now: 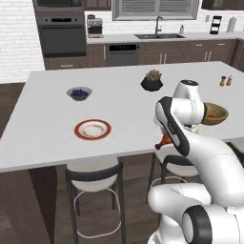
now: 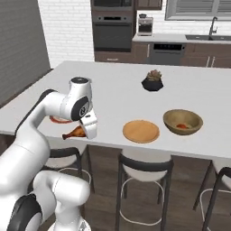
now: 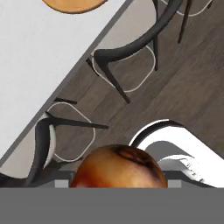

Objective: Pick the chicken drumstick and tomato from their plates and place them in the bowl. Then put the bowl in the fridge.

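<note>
From the left base camera, the white counter stretches ahead with the white plate with the red-orange rim lying bare toward its near left. The wooden bowl sits at the right, partly behind the arm, with a bit of red, the tomato, peeking inside it. The chicken drumstick pokes out below the arm's wrist at the counter's near edge; the gripper itself is hidden by the arm here. A small grey bowl of blueberries and a black plant pot stand farther back.

From the right base camera, the gripper hangs at the near edge of the counter, the drumstick jutting leftward from it, clear of the surface. The wooden plate lies bare to the right, and just beyond it the bowl holds the tomato.

In the hand camera, the drumstick's browned end fills the bottom, clenched between the fingers, over dark floor and stools.
</note>
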You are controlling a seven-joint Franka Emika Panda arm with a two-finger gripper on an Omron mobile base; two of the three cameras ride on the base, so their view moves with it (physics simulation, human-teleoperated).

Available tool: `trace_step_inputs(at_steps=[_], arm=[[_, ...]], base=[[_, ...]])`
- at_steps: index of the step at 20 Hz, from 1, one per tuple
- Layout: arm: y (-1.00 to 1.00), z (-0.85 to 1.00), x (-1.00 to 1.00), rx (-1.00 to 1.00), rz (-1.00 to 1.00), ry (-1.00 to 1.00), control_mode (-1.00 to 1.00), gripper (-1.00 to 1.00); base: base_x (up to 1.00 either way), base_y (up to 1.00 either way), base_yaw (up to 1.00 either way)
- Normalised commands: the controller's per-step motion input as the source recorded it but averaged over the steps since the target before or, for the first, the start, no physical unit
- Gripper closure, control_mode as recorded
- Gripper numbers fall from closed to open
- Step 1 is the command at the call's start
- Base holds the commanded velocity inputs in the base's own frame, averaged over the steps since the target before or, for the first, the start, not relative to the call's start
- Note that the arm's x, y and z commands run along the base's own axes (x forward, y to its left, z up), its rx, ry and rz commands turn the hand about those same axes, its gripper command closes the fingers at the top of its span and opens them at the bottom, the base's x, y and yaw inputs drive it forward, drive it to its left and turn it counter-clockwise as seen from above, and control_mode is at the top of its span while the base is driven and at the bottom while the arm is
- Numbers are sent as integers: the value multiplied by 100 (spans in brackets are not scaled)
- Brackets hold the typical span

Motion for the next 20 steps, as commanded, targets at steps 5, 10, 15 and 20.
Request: trace_step_inputs(at_steps=[5,10,15,20], arm=[[0,0,0,0,0,0,100,100],[0,0,0,0,0,0,100,100],[0,0,0,0,0,0,100,100],[0,0,0,0,0,0,100,100]], base=[[0,-100,0],[31,-99,0],[74,-59,0],[93,-32,0]])
